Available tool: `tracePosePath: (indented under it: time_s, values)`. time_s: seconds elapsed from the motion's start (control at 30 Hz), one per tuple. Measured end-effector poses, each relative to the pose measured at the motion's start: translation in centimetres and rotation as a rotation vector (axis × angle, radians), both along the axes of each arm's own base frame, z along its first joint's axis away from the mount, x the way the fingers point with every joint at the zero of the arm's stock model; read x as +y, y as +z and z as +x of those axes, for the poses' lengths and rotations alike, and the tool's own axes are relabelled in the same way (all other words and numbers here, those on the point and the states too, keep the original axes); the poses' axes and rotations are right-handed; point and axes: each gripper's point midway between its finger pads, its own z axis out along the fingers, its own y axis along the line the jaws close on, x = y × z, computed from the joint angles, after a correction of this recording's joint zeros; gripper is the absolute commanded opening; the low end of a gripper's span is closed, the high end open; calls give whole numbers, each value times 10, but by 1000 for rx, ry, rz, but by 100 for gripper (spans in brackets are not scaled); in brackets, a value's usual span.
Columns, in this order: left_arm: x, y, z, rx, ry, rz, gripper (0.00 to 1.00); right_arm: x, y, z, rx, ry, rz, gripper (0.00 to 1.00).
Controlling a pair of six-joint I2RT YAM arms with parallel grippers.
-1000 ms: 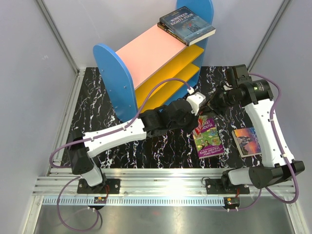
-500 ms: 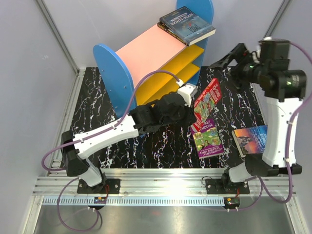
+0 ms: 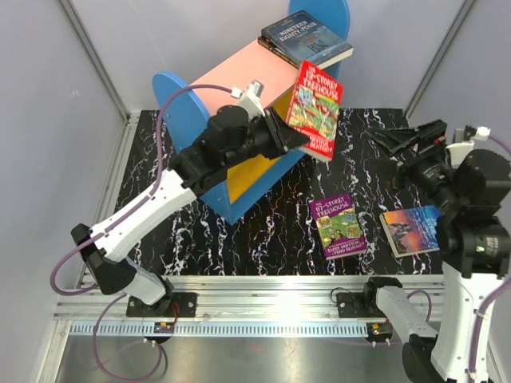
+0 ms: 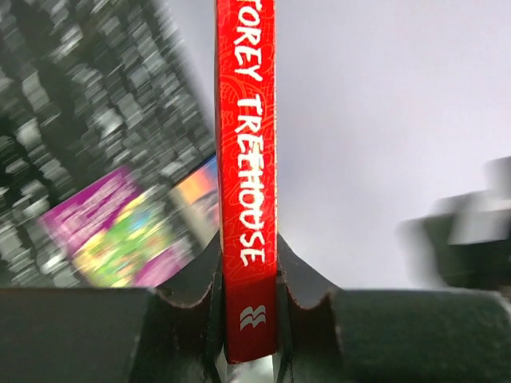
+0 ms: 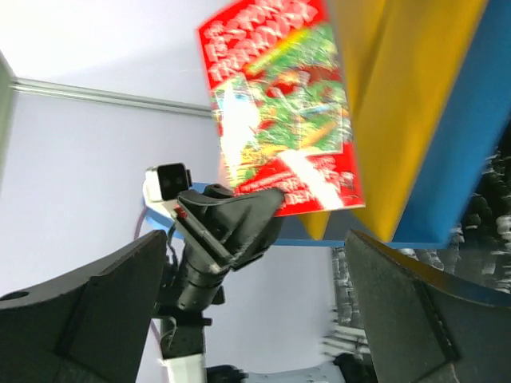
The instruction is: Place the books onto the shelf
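Red paperback (image 3: 314, 109), clamped by its spine in the left gripper (image 3: 295, 140), had risen from the table (image 3: 271, 231) to beside the shelf (image 3: 239, 84) top, ready for placing; the right gripper (image 3: 407, 137) had let go, jaws apart.

The top camera sits high up behind the two arms. It looks down from far away, so the whole table (image 3: 263, 239), the shelf (image 3: 188, 120) and both arms fit in.

The left wrist camera sits right behind the left gripper (image 4: 249, 295) and looks out along its fingers. It is very near the red book (image 4: 247, 159), whose spine stands up the middle of the view. Past it, all blurry, lies the purple book (image 4: 120, 239).

The right wrist camera looks out between the wide-apart fingers of the right gripper (image 5: 255, 319). It is tipped sideways and sits a bit farther off, facing the shelf.

All three views share the red book; the top and left wrist views share the purple book
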Motion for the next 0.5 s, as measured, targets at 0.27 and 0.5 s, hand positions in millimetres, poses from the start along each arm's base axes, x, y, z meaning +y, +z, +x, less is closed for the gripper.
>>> tracePosePath:
  time_s: [0.27, 0.5]
  values:
    - [4, 91, -4, 29, 14, -366, 0, 14, -63, 43, 133, 37, 308, 100]
    - [-1, 107, -12, 106, 15, -506, 0, 15, -13, 42, -31, 64, 358, 98]
